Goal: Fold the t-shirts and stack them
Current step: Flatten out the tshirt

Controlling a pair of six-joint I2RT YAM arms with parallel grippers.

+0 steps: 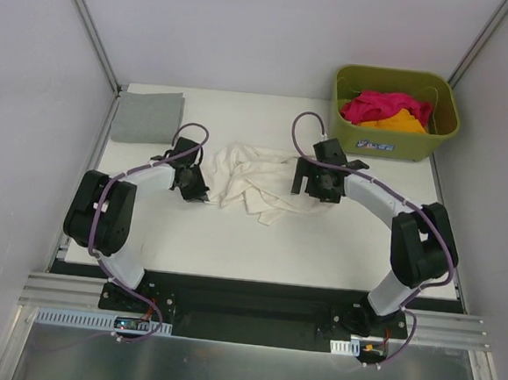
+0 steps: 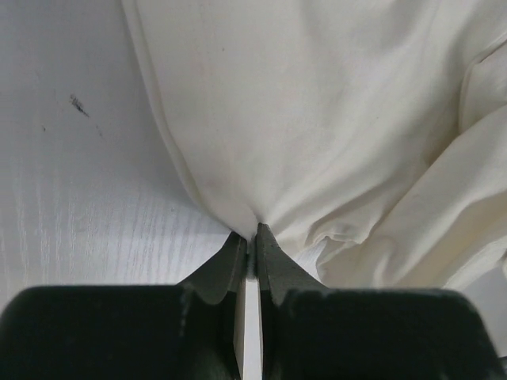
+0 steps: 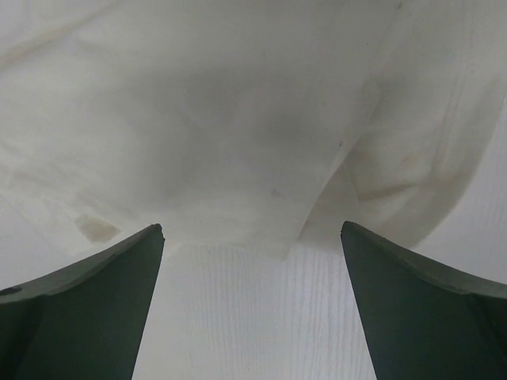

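We saw our left hand [image 2: 253,231] pinching the cream t-shirt [image 2: 333,119] at its 9 o'clock edge, our right hand [image 3: 252,231] gaping open, and the sleeves hidden in crumples.

Cream-white t-shirt [image 1: 253,183] crumpled mid-table, grey t-shirt [image 1: 148,116] folded flat far-left, magenta-pink t-shirt [image 1: 379,106] and orange t-shirt [image 1: 398,122] bunched together far-right.

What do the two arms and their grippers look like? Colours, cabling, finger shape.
The left arm and right arm match: white link shells, bulky black joint housings, black base plates. A purple cable loops along each to the wrist. The left gripper and right gripper have dark, wedge-shaped fingers tapering to narrow tips. No readable markings.
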